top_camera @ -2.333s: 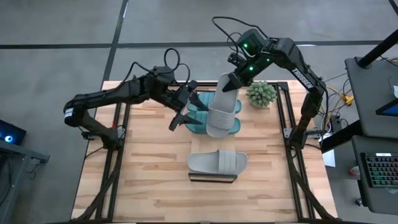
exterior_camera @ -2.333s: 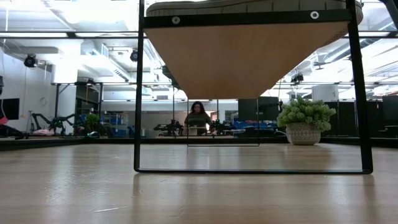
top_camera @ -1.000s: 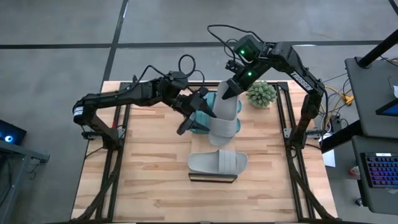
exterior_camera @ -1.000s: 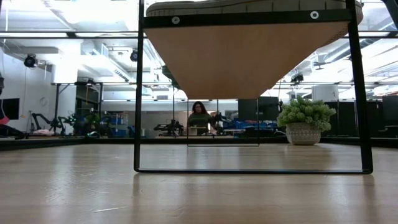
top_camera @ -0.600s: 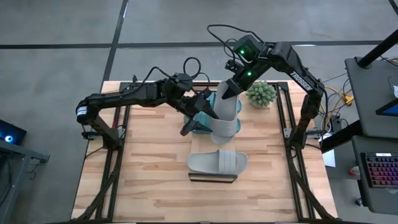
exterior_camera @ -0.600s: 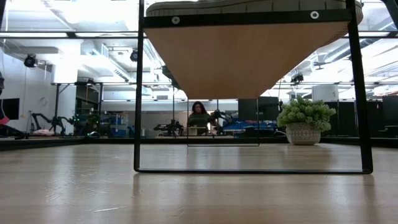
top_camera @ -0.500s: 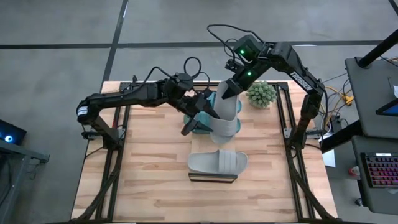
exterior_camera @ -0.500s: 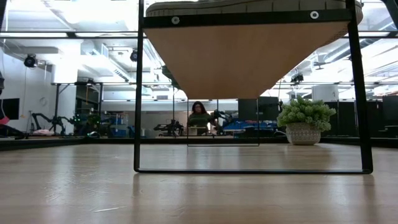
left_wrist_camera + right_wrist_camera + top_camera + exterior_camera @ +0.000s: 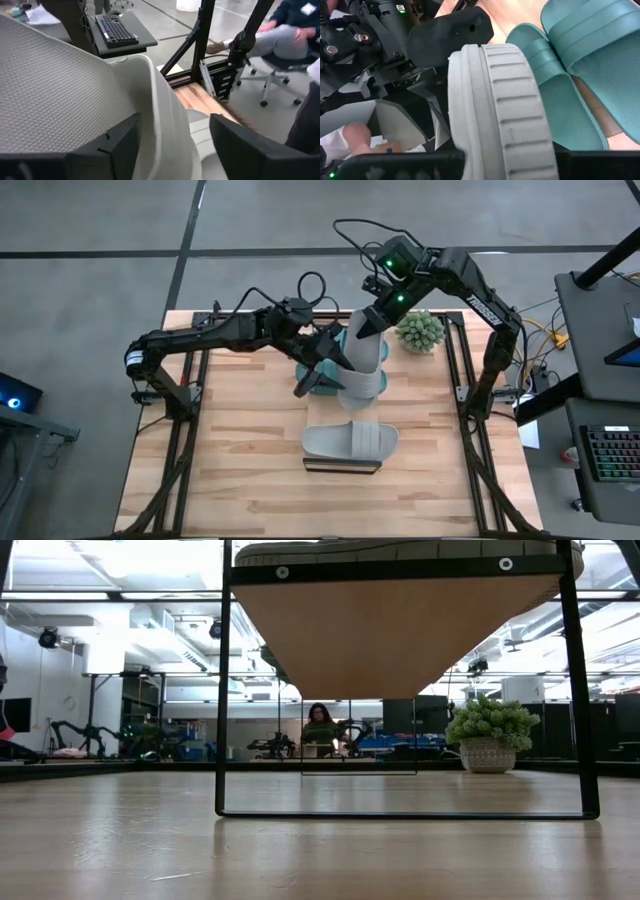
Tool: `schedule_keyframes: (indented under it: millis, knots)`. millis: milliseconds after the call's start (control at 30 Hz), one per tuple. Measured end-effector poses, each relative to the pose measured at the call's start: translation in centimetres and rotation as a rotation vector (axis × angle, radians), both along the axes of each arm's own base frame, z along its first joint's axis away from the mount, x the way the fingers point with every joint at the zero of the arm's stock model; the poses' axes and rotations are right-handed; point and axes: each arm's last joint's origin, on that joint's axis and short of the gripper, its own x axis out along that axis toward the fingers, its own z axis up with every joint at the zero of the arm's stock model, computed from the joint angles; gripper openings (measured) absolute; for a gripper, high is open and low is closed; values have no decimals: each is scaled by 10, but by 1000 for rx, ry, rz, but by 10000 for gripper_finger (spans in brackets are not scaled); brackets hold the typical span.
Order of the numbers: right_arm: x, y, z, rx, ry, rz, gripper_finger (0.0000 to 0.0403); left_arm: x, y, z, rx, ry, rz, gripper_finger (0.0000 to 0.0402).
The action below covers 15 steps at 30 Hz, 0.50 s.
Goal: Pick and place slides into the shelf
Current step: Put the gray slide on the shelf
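In the high view's upper middle, the right gripper (image 9: 362,326) has its jaws clenched on one end of a light grey slide (image 9: 360,368), holding it tilted above the two teal slides (image 9: 318,366) on the shelf (image 9: 240,450). The left gripper (image 9: 322,368) reaches in from the left, its jaws spread around the same grey slide's edge (image 9: 160,115). Lower centre, the second grey slide (image 9: 350,441) rests on the shelf (image 9: 342,466). A potted plant (image 9: 420,330) stands at upper right.

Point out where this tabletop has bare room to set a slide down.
Bare wood lies on the wooden tabletop left of the light-wood shelf, and right of it. Crowded: the far middle, where both hands meet at the raised light grey rubber slide over the teal-green slides.
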Motion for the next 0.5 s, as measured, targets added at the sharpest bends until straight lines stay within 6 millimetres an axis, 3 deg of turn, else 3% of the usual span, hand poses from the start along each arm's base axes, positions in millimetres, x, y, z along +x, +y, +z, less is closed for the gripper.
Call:
schedule_keyframes:
  millis: [500]
  knots:
    - [1,0,0,-2,-8,4,44,1,0,0,75,-31,35,11]
